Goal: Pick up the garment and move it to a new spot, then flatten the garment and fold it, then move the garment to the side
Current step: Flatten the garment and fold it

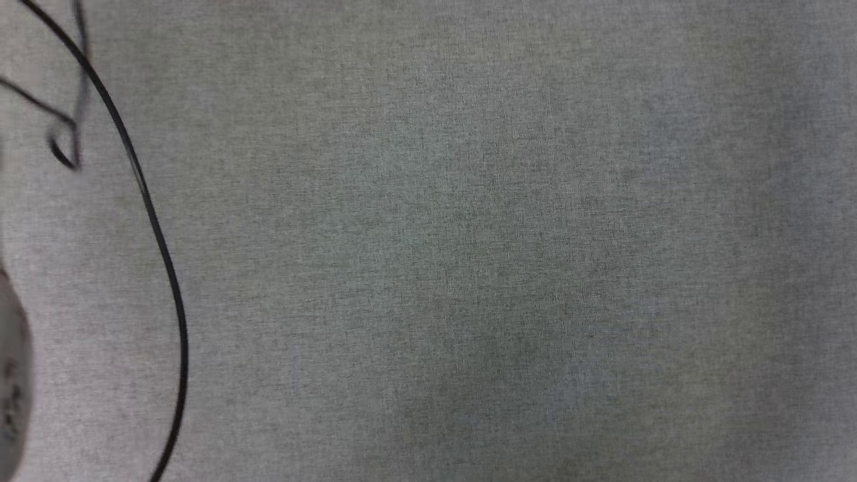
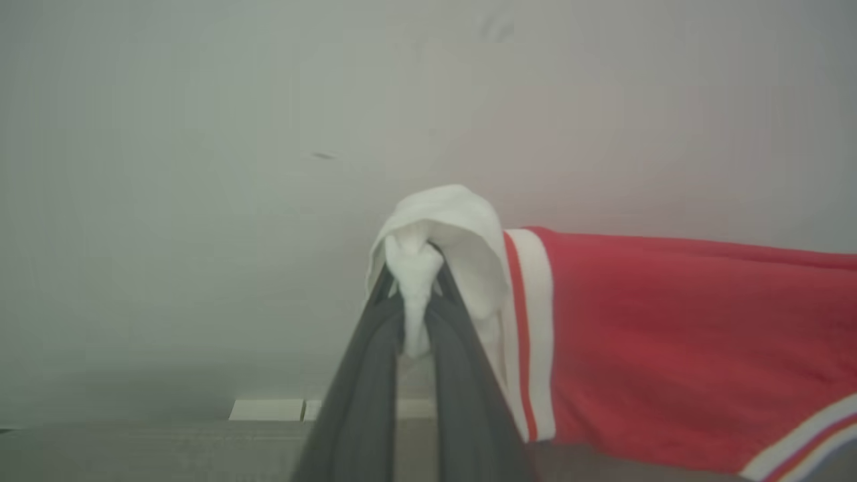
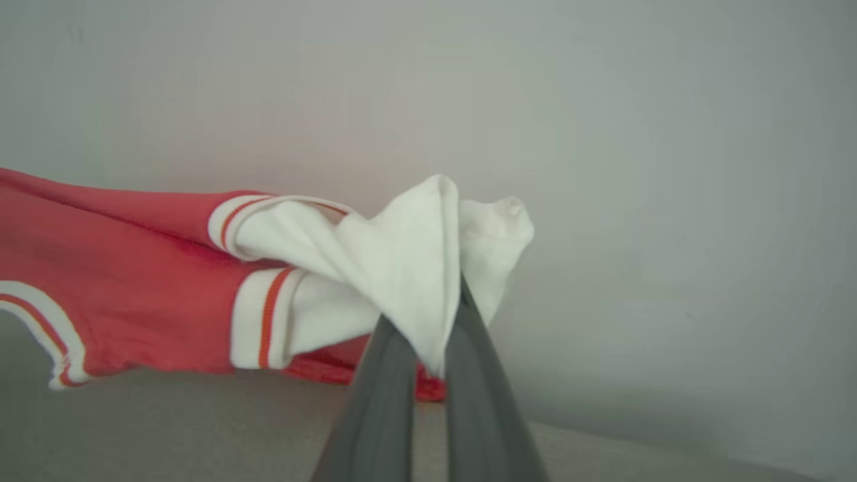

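Both pairs of jaws are shut tight on bunched white sleeve ends of the garment (image 2: 669, 335), which stretches between the left jaws and the right jaws. Its red body is cut off at each wrist view's edge. A black cable (image 1: 161, 254) curves over the grey desk (image 1: 469, 268); a blurred pale shape (image 1: 10, 375) at the left is unreadable.

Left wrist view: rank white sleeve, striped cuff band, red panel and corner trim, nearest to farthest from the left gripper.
From the left gripper:
1. white sleeve: pinched between its fingers.
2. striped cuff band: just right of it.
3. red panel: farther right.
4. corner trim: lower right corner.
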